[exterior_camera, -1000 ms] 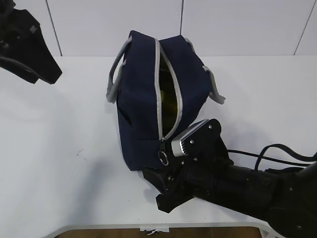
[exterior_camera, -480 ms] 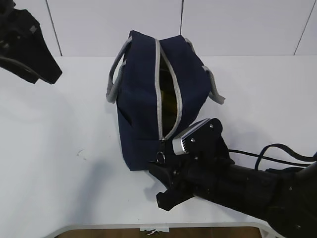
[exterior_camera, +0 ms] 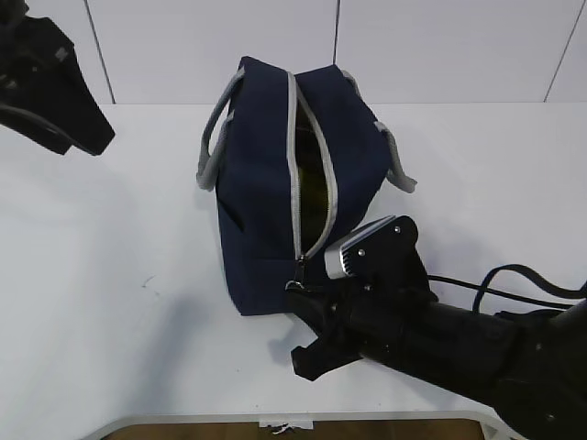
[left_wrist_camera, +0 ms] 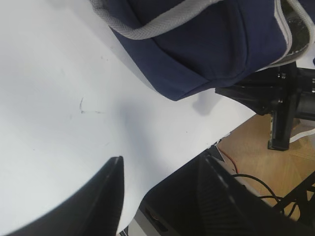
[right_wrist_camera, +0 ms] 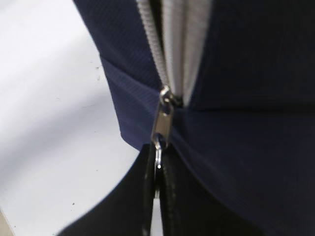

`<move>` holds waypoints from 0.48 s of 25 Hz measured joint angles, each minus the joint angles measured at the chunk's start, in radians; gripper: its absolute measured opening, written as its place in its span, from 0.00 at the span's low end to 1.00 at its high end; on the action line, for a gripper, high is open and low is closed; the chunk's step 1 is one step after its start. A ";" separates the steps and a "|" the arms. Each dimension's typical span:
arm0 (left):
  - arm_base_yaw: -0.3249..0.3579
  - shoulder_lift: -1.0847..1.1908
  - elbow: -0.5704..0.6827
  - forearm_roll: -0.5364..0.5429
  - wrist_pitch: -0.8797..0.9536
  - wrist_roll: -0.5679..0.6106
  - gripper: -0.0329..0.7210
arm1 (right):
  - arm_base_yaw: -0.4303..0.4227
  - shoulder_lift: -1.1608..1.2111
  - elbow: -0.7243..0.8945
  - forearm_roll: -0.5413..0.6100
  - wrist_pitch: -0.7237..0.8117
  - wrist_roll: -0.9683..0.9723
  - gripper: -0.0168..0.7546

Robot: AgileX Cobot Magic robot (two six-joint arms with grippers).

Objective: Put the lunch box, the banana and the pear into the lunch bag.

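The lunch bag (exterior_camera: 293,183) is lying lengthwise away from the camera, contents probably hidden, while the right gripper (right_wrist_camera: 158,169) is pinching its ring pull (right_wrist_camera: 158,160).

no legible txt, no labels, brands, nos. or signs on any surface in view

A robot test bench or lab, a bare white tabletop (exterior_camera: 110,302) that stood against plain white wall panels (exterior_camera: 440,46), loose black cables (left_wrist_camera: 246,179) that hung over a wooden floor (left_wrist_camera: 256,142) below the table edge
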 joint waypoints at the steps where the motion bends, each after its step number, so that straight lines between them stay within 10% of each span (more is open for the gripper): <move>1: 0.000 0.000 0.000 0.000 0.000 0.000 0.53 | 0.000 0.000 0.000 0.000 0.002 0.006 0.03; 12: 0.000 0.000 0.000 0.000 0.000 0.000 0.51 | 0.000 -0.068 0.000 0.002 0.104 0.039 0.02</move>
